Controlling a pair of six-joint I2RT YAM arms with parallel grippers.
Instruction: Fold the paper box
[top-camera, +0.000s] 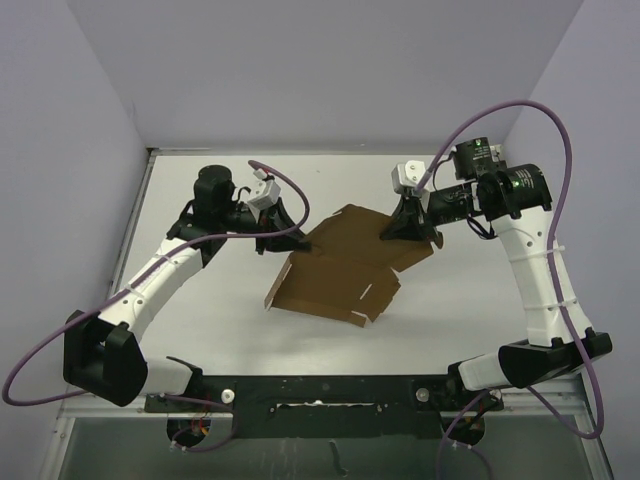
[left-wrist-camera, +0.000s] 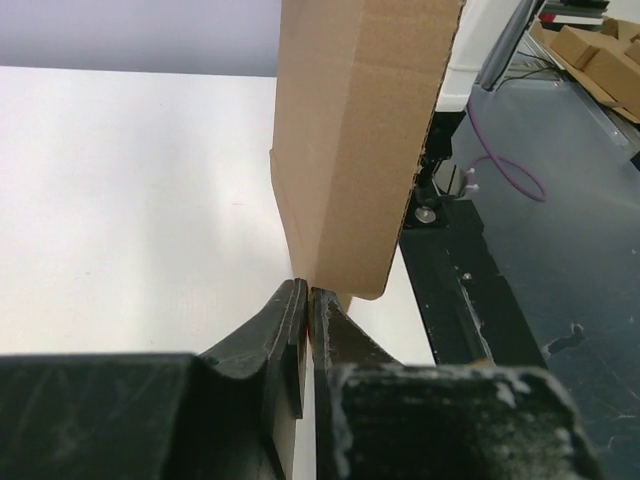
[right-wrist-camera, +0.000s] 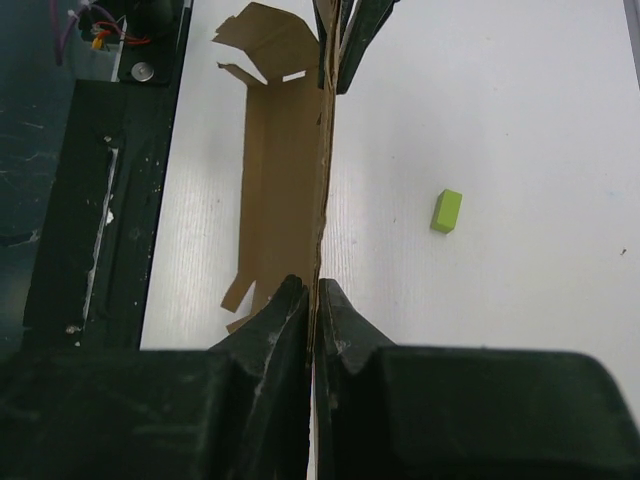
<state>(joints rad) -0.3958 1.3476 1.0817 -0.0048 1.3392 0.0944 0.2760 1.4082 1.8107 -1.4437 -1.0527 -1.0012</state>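
The left gripper (top-camera: 284, 233) is clamped shut on the left edge of the box (top-camera: 345, 268), which hangs mid-table between the arms, its near flaps sloping down. It looks light and thin, stiff across the panels but likely to bend at the scores, so edge pinches beside a crease suit it and the tabs could tear. The right gripper (top-camera: 408, 226) pinches its right edge.
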